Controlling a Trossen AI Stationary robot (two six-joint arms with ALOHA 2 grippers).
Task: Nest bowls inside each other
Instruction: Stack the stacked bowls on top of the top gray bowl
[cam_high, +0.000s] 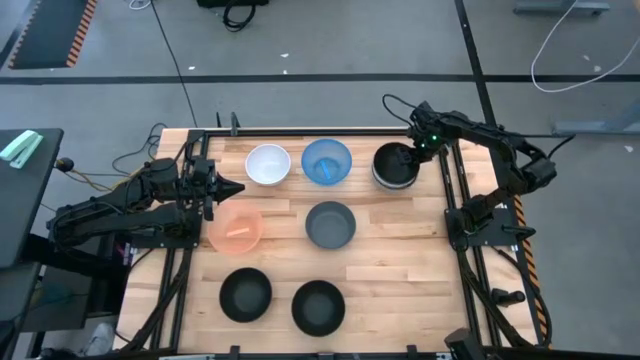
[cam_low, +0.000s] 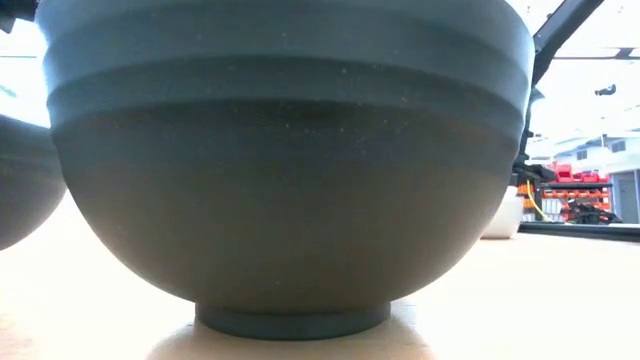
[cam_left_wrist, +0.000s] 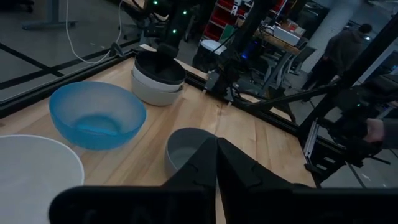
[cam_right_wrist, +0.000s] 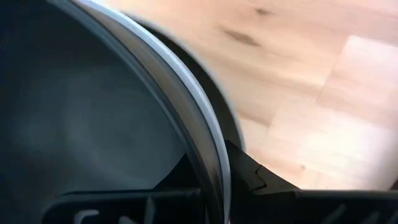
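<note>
The right gripper (cam_high: 408, 152) is at the far right corner of the desk (cam_high: 400, 262), down on the rim of a black bowl (cam_high: 394, 163) that sits nested in a paler bowl (cam_left_wrist: 152, 93). In the right wrist view its fingers straddle that rim (cam_right_wrist: 205, 143), one inside the bowl and one outside, pinching the wall between them. The desk's far edge and its right rail run just beside this gripper, so the open wood lies toward the middle of the desk.

The left gripper (cam_high: 232, 187) hangs over the left side of the desk with its fingers pressed together to a point and nothing between them. Just below its tip is the pink-orange bowl (cam_high: 236, 229), and a white bowl (cam_high: 268, 165) stands just beyond the tip, toward the far edge.

Between the two grippers stands the blue bowl (cam_high: 327, 162), next to the white one in the far row. The dark grey bowl (cam_high: 330, 224) sits mid-desk, nearer than the blue one, with bare wood all round it. Two more black bowls (cam_high: 245, 295) stand side by side near the front edge, well apart from both grippers; one of them (cam_low: 290, 160) fills the low view
</note>
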